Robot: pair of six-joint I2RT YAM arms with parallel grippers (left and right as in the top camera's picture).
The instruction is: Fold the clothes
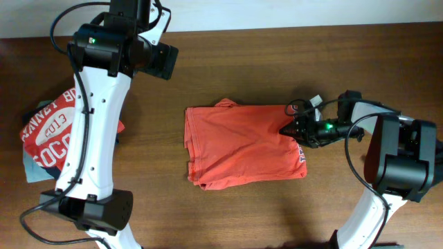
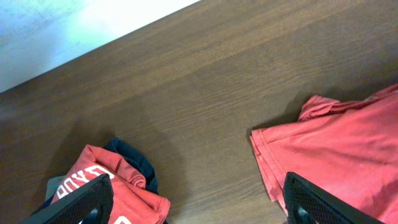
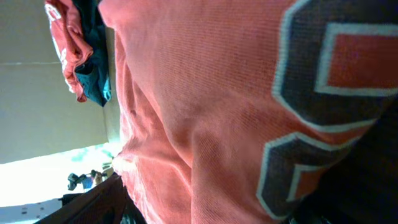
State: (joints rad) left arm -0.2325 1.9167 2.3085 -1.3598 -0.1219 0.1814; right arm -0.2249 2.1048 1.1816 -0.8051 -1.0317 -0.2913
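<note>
Reaching in at the 3 o'clock edge of the folded orange-red knit shirt [image 1: 239,145], the right hand [image 1: 291,128] has its fingertips on the cloth. Its own camera sees mostly orange knit and navy white-edged lettering [image 3: 323,81], pressed so close that I cannot tell whether the fingers are apart or clamped on a layer. That is the main risk: if even one ply is caught, any pull toward 3 o'clock would likely drag the top layer and open up the stack. The shirt lies at the middle of the brown wooden surface [image 1: 208,214], with its layers already uneven along the 6 o'clock hem and a bunched collar at 12 o'clock, so a small tug could slide them further out of line.

The left hand [image 2: 199,208] hangs high toward 11 o'clock, fingers wide apart and empty, well clear of the cloth, so nothing pins the 9 o'clock side against such a pull.

At the far 9 o'clock edge, a crumpled red tee with white lettering [image 1: 48,131] lies on a dark garment [image 2: 134,158], partly under the left arm. A low swing of that arm could snag the pile or push it off.
</note>
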